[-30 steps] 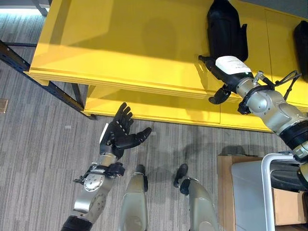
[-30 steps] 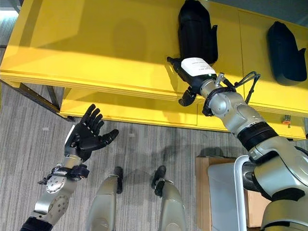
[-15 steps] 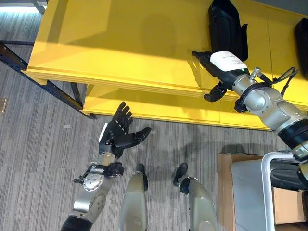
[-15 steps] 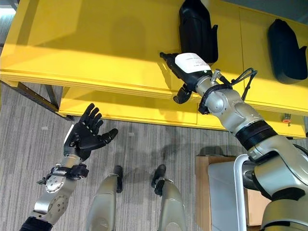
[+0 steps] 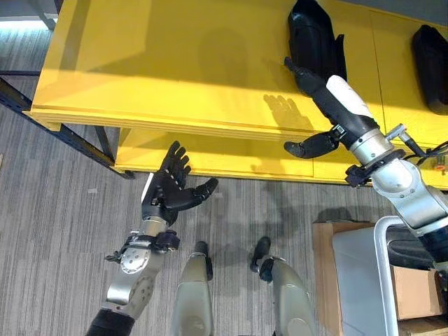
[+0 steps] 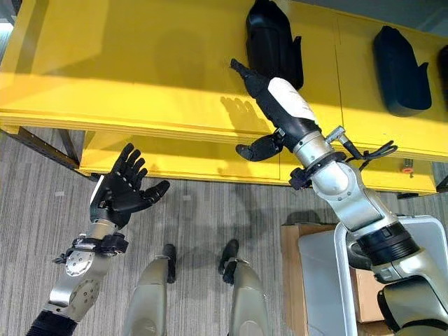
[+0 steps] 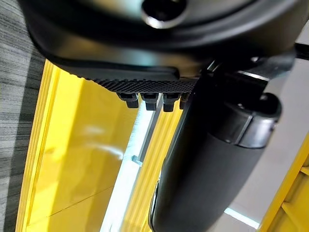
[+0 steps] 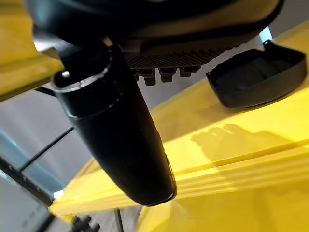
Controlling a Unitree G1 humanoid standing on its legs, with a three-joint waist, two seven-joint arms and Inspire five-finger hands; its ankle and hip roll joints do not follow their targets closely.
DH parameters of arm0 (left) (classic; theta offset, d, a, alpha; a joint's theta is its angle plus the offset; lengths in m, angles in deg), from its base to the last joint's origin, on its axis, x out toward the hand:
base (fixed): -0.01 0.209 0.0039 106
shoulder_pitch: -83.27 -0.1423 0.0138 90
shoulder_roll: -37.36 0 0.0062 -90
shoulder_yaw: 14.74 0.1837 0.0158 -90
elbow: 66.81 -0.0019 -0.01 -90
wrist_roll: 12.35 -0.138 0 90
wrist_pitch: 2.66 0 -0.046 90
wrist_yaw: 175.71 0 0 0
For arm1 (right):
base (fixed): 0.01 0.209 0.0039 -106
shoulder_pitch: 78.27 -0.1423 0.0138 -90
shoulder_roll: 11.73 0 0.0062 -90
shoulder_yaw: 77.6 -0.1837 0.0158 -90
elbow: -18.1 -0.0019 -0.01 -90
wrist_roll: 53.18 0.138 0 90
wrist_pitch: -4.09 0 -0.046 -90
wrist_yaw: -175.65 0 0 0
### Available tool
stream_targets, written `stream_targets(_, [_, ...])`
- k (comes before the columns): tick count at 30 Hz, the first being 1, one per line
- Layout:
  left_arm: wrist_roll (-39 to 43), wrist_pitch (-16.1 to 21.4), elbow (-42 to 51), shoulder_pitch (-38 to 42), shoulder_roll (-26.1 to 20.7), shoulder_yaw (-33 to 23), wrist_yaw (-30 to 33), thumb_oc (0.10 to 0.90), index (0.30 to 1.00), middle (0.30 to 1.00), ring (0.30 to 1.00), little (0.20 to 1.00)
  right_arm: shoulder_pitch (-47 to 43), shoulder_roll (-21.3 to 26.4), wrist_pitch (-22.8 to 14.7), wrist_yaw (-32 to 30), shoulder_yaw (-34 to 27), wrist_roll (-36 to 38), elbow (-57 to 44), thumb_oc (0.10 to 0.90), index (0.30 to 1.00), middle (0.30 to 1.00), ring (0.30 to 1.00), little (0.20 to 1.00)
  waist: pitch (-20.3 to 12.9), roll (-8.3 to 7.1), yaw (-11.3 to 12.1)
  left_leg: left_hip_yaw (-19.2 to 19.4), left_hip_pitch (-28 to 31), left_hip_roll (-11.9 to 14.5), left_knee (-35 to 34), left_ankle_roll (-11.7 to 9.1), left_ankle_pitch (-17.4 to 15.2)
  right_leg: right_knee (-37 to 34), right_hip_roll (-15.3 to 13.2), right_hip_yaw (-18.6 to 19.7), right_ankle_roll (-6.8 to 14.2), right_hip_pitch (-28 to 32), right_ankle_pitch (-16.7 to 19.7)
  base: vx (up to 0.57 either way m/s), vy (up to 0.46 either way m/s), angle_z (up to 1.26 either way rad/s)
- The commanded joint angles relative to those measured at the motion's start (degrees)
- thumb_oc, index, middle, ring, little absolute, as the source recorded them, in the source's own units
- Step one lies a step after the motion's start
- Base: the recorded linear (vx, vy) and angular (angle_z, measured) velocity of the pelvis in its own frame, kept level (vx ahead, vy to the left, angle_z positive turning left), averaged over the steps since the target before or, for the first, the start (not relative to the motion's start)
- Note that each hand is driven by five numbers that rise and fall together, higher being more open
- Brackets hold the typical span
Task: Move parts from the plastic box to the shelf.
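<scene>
There, glossy black moulded part (image 6: 271, 42) on yellow shelf (image 6: 140, 63)

Count: three black moulded parts (image 6: 271, 42) (image 6: 399, 68) on one yellow shelf (image 6: 140, 63). One cardboard box (image 5: 413, 297) on floor. One grey plastic box (image 5: 357, 280).

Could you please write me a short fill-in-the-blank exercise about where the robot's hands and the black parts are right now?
1. The black moulded plastic parts lie on the ___ shelf top.
2. The right hand, fingers straight, holds ___.
3. The open left hand is raised over the grey ___.

Missing words: yellow; nothing; floor
</scene>
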Motion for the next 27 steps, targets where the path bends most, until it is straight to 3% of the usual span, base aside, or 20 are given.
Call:
stream_targets(1, [-0.72, 5.7, 6.94, -1.03, -0.75, -0.4, -2.46, 0.9, 1.0, 1.0, 1.0, 1.0, -1.77, -0.17, -5.91, -2.91, -4.8, 5.33, -4.37, 0.9, 1.0, 1.0, 1.0, 1.0, -7.35, -0.59, -0.44, -7.12, 0.43, 1.78, -6.6, -2.83, 4.53, 1.58, -1.48, 3.11, 4.41, 6.52, -4.79, 0.01, 0.008, -0.05])
stream_targets(3, [-0.83, 5.48, 6.7, -1.78, -0.18, -0.79, -2.92, 0.9, 1.0, 1.0, 1.0, 1.0, 4.14, -4.12, -6.81, -2.24, -7.69, 7.11, -6.66, 0.9, 1.0, 1.0, 1.0, 1.0, -8.54, -0.41, -1.3, -6.65, 2.69, 1.98, -8.91, -2.91, 4.86, -1.09, -1.17, 3.24, 4.84, 8.74, -4.13, 0.04, 0.012, -0.05])
stream_targets(6, [-0.83, 5.34, 6.42, -2.29, 0.02, -1.1, -3.15, 0.9, 1.0, 1.0, 1.0, 1.0, 6.71, -5.74, -7.03, -1.83, -9.13, 7.85, -7.85, 0.9, 1.0, 1.0, 1.0, 1.0, -9.41, -0.29, -1.76, -6.42, 3.99, 1.93, -10.89, -2.87, 5.71, -3.2, -1.08, 3.27, 5.09, 9.94, -3.2, 0.05, 0.018, -0.06])
stream_targets(14, [-1.97, 5.11, 5.35, -5.35, 3.55, -2.4, -3.96, 0.9, 1.0, 1.0, 1.0, 1.0, 17.9, -14.75, -7.62, -0.61, -12.91, 9.31, -10.8, 0.9, 1.0, 1.0, 1.0, 1.0, -15.16, 0.58, -3.73, -3.41, 13.65, 1.52, -25.29, -3.06, 10.55, -16.09, -0.5, 2.88, 6.88, 17.07, 1.47, 0.09, 0.026, -0.05])
stream_targets(22, [-4.35, 4.94, 3.68, -6.72, 6.39, -3.34, -3.97, 0.9, 1.0, 1.0, 1.0, 1.0, 27.16, -19.96, -7.17, 0.25, -15.43, 8.31, -12.62, 0.9, 1.0, 1.0, 1.0, 1.0, -21.18, 1.86, -4.45, -0.53, 20.94, 0.87, -37.59, -3.77, 14.8, -25.06, -0.13, 2.31, 8.36, 22.48, 4.53, 0.07, 0.025, -0.07])
stream_targets(27, [-6.25, 5.16, 2.76, -5.89, 7.45, -3.08, -2.98, 0.9, 1.0, 1.0, 1.0, 1.0, 29.32, -23.58, -6.8, -0.43, -13.96, 8.16, -10.99, 0.9, 1.0, 1.0, 1.0, 1.0, -23.14, 2.45, -4.85, 0.38, 21.82, 0.96, -38.14, -4.05, 14.57, -27.64, -0.3, 2.42, 8.61, 23.98, 5.53, 0.03, 0.018, -0.04])
